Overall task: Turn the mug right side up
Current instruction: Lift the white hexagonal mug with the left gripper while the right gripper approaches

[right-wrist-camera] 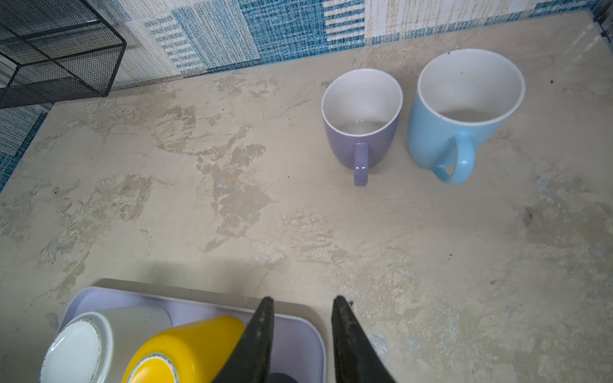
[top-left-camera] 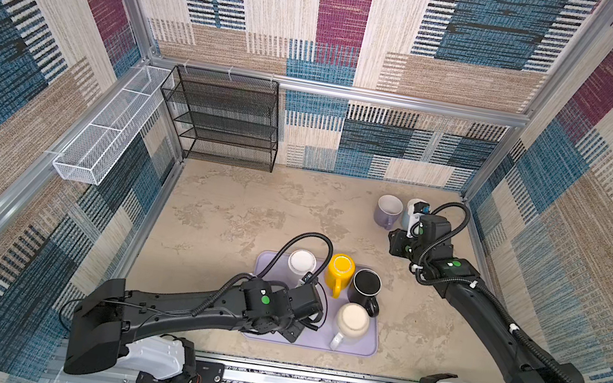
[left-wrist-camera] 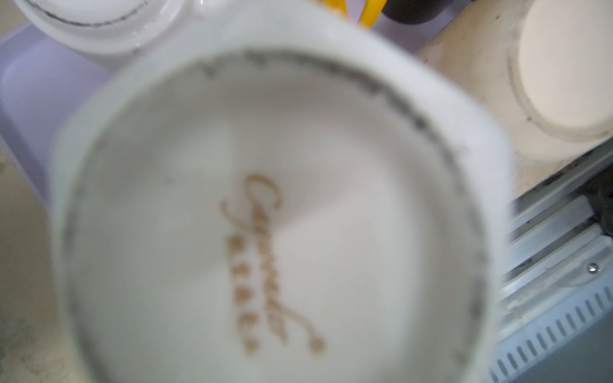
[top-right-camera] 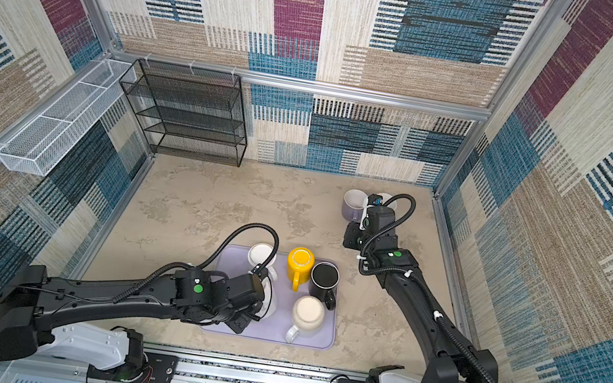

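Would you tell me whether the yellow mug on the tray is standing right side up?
No, the yellow mug sits on the tray with its ringed base facing up.

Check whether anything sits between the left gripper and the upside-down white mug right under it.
Nothing visible does. The white mug, base up, fills the left wrist view right beneath the left gripper, though the contact itself is hidden.
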Robot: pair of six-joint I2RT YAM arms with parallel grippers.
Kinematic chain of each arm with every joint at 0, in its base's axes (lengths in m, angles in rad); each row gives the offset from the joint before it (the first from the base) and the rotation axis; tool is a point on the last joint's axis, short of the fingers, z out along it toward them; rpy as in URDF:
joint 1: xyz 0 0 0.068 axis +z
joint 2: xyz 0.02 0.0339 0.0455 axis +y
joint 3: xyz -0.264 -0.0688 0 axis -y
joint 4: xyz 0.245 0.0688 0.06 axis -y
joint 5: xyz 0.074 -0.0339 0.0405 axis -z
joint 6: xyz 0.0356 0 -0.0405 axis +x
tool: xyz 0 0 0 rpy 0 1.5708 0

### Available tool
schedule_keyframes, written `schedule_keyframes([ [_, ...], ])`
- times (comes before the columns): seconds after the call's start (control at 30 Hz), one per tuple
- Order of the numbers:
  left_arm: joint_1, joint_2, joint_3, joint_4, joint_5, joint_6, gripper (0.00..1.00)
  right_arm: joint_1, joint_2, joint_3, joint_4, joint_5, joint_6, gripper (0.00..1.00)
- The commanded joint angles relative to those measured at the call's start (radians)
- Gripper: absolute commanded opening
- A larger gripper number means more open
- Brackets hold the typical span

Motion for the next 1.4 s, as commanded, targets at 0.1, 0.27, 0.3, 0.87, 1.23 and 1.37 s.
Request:
schedule_keyframes([
  [0.1,0.053,-0.110,-0.017,0.119,0.027,0.063,0.00,0.000,-0.042,-0.025,0.073,-0.027,-0.010,0.33],
  [0.27,0.138,-0.195,-0.048,0.234,0.097,0.103,0.00,-0.001,-0.055,-0.034,0.101,-0.077,-0.002,0.33],
  [0.3,0.154,-0.205,-0.051,0.254,0.109,0.110,0.00,0.000,-0.055,-0.033,0.103,-0.085,0.000,0.33],
  [0.87,0.402,-0.202,0.034,0.562,0.250,0.246,0.00,-0.001,-0.107,-0.090,0.221,-0.273,0.013,0.33],
  [1.23,0.497,-0.151,0.062,0.807,0.310,0.233,0.00,0.033,-0.110,-0.197,0.544,-0.547,0.185,0.33],
  [1.37,0.541,-0.184,0.032,0.831,0.333,0.220,0.00,0.143,-0.082,-0.210,0.660,-0.528,0.211,0.32],
])
